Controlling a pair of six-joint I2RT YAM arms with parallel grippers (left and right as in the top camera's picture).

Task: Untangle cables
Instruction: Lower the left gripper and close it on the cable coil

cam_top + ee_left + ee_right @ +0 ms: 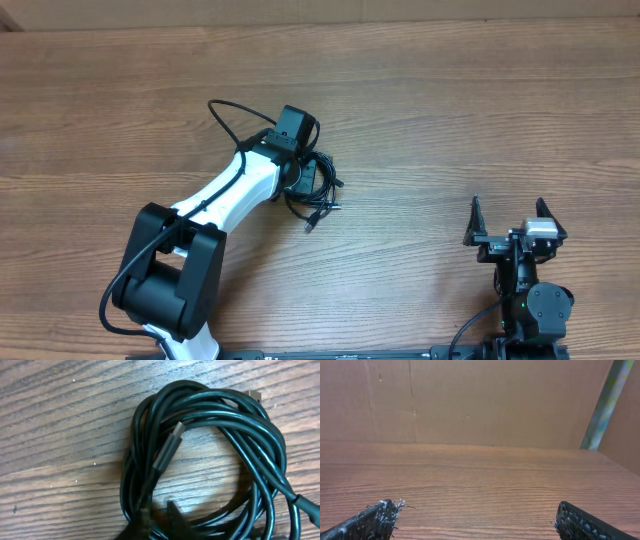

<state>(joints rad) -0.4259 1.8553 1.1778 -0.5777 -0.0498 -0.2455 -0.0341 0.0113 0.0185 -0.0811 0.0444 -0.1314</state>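
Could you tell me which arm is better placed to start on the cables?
Left: the left gripper hangs over the tangled black cables; the right gripper sits apart, open, facing only table.

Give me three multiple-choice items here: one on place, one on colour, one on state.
1. The cable bundle lies: A. under the left hand B. in a box C. on the floor
2. The cables are: A. white B. black C. red
3. The right hand is: A. open, empty B. shut on a cable C. shut on a plug
Answers: 1 A, the left arm reaches over it; 2 B, black strands fill the wrist view; 3 A, its fingers stand wide apart.
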